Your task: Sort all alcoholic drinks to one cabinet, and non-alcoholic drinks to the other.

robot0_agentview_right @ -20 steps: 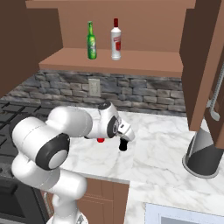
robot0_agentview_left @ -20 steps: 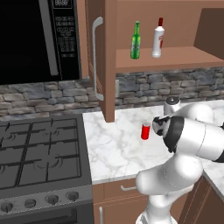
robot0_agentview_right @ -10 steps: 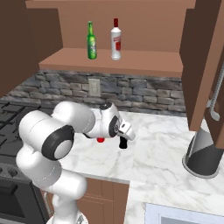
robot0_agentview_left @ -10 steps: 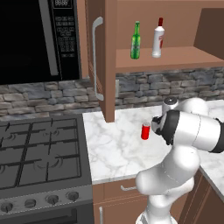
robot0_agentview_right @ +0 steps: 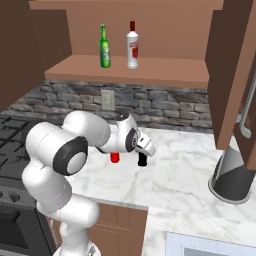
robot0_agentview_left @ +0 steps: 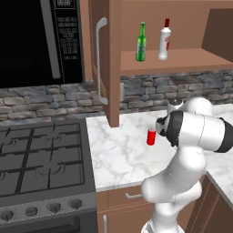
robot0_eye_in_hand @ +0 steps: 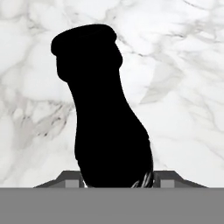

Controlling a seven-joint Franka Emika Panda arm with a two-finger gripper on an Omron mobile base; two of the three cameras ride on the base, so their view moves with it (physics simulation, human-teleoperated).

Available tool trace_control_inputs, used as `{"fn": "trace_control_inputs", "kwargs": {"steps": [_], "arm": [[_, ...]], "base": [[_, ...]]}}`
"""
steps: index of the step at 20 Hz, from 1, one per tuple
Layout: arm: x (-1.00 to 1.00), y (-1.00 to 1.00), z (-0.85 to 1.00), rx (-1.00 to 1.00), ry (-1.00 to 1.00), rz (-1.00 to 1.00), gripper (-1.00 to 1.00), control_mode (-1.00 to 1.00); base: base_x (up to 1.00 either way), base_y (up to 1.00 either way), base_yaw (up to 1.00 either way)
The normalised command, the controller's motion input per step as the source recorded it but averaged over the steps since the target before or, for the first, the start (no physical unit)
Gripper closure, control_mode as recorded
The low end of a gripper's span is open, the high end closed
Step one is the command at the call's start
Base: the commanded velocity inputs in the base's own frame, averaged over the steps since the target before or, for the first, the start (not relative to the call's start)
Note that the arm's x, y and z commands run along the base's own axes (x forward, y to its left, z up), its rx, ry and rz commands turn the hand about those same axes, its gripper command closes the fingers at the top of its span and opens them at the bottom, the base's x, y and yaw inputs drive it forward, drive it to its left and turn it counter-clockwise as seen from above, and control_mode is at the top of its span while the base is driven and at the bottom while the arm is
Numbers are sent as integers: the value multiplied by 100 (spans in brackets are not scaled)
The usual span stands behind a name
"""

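Black cola bottle [robot0_eye_in_hand: 105, 113] sat clamped between my gripper's [robot0_eye_in_hand: 116, 177] fingers; best lifted straight, upright, clear of the red can [robot0_agentview_left: 151, 136].

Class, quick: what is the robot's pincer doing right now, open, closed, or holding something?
Pincer: closed on the small black bottle, which is held above the marble counter.
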Motion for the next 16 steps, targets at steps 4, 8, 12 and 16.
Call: {"fn": "trace_control_inputs", "kwargs": {"steps": [4, 8, 12, 16], "arm": [[-25, 1, 52, 0, -3, 0, 100, -100], [-64, 4, 59, 0, -10, 1, 100, -100], [-75, 2, 57, 1, -14, 3, 100, -100], [-73, 8, 63, 3, -10, 6, 100, -100]], "base": [[0, 0, 0], [0, 0, 0], [0, 0, 0], [0, 0, 0]]}}
